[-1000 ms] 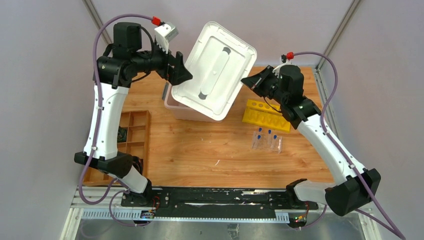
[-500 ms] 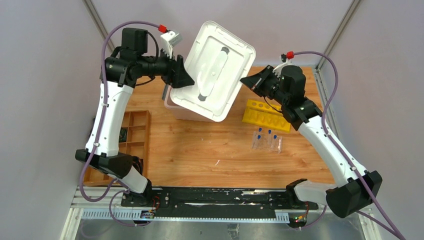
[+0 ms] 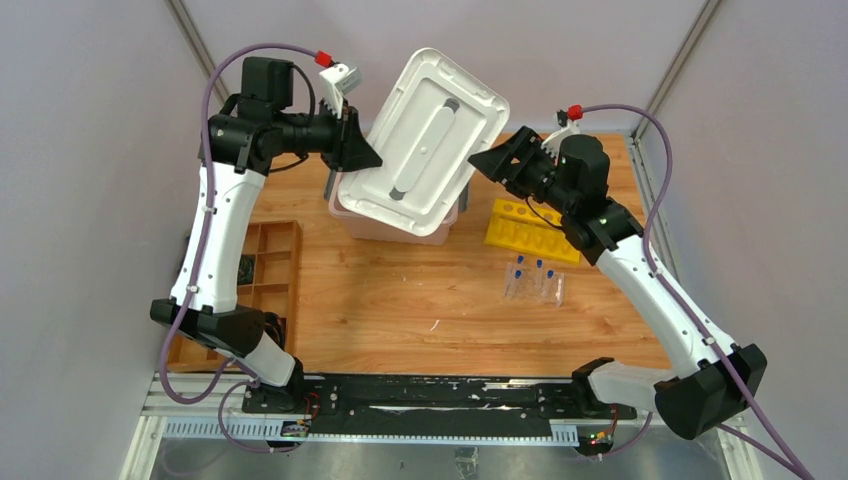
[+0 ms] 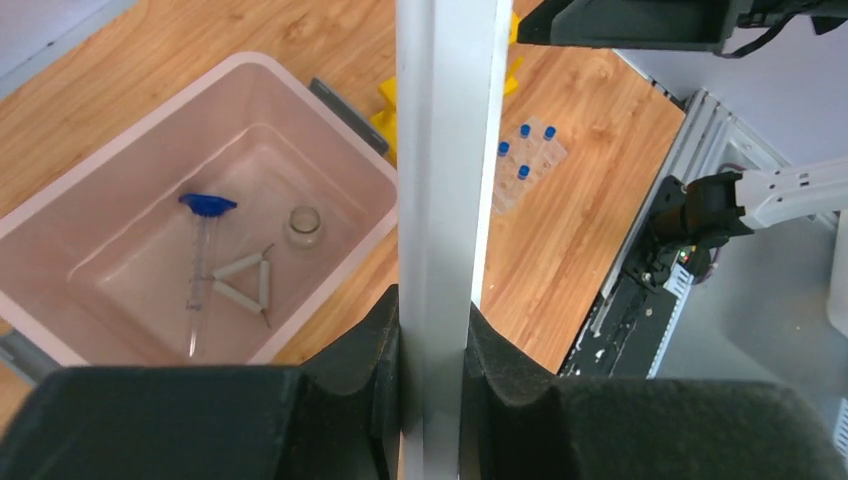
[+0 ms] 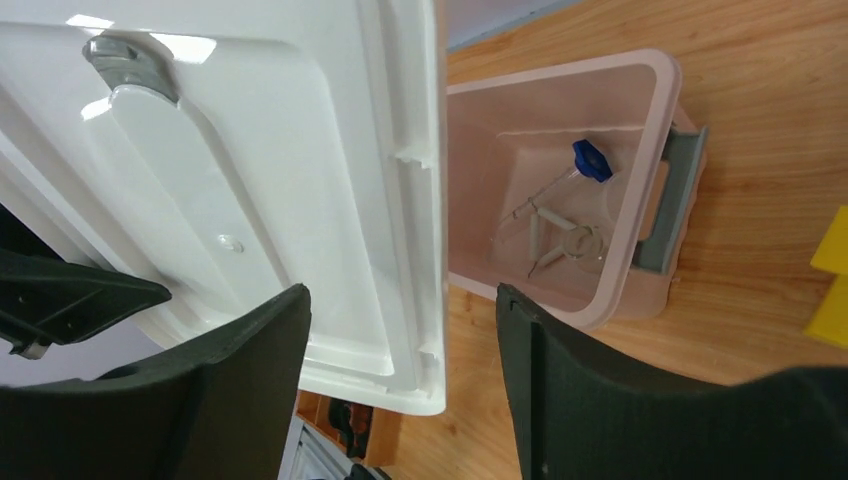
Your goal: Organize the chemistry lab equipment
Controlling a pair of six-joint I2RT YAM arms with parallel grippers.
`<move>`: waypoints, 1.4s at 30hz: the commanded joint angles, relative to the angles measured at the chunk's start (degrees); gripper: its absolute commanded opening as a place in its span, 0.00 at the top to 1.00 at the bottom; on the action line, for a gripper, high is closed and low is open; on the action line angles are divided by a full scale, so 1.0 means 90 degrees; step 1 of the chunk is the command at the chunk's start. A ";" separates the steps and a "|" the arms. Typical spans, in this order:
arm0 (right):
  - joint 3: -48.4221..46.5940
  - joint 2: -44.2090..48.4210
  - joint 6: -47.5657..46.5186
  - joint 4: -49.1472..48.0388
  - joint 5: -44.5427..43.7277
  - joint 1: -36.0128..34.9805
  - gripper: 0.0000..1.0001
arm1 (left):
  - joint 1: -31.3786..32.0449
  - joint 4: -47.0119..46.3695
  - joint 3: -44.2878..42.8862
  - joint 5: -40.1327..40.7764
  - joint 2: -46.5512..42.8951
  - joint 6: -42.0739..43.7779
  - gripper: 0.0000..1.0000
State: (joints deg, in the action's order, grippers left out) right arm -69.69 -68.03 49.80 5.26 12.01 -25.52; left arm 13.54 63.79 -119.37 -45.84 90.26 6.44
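The white lid (image 3: 425,140) hangs tilted over the pink bin (image 3: 385,228). My left gripper (image 3: 365,150) is shut on the lid's left edge (image 4: 440,150), which the pads squeeze from both sides. My right gripper (image 3: 483,162) stands open at the lid's right edge; that edge (image 5: 425,250) lies between the fingers, touching neither. Inside the bin (image 4: 120,140) lie a clear measuring cylinder with a blue base, a small clear beaker (image 4: 303,225) and a white triangle (image 4: 245,285). A yellow tube rack (image 3: 530,232) and loose clear blue-capped tubes (image 3: 535,280) are on the table to the right.
A wooden compartment tray (image 3: 265,265) sits at the table's left edge under the left arm. The bin's grey handle (image 5: 668,200) sticks out toward the yellow rack. Grey walls close in the back and sides.
The left gripper has closed onto the lid's left edge. The right gripper has opened and let go of the right edge. The lid has shifted slightly left and lower.
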 commanded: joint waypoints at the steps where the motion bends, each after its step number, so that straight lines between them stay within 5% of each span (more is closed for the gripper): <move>1: -0.0268 0.0139 -0.0199 0.0307 -0.0099 -0.0094 0.22 | -0.0157 -0.0066 0.0119 0.0058 -0.0292 0.0449 1.00; 6: -0.0065 0.0889 0.0043 0.0601 -0.0781 -0.0094 0.10 | -0.0186 -0.0066 0.0044 0.0944 -0.0455 0.1338 1.00; 13: -0.0260 0.1521 0.0738 0.0805 -0.1327 -0.0085 0.07 | 0.0093 -0.0098 -0.0147 0.2754 -0.0664 0.2862 1.00; 25: -0.1155 0.0532 0.2075 0.0297 -0.0400 -0.0075 0.08 | 0.1531 -0.1484 0.1551 0.4531 -0.2207 0.5841 1.00; 35: -0.0692 0.0437 0.2877 -0.0531 0.0045 -0.0084 0.08 | 0.2014 -0.4894 0.5080 0.5316 -0.4237 0.8506 1.00; 42: -0.0558 0.0394 0.2756 -0.0348 0.0118 -0.0094 0.10 | 0.2050 -0.6732 0.6134 0.5359 -0.4578 0.9528 1.00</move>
State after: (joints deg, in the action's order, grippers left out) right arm -76.05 -64.99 74.22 3.42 12.03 -25.63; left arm 31.40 21.41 -65.63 0.93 50.65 84.31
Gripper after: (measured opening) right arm 0.906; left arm 0.238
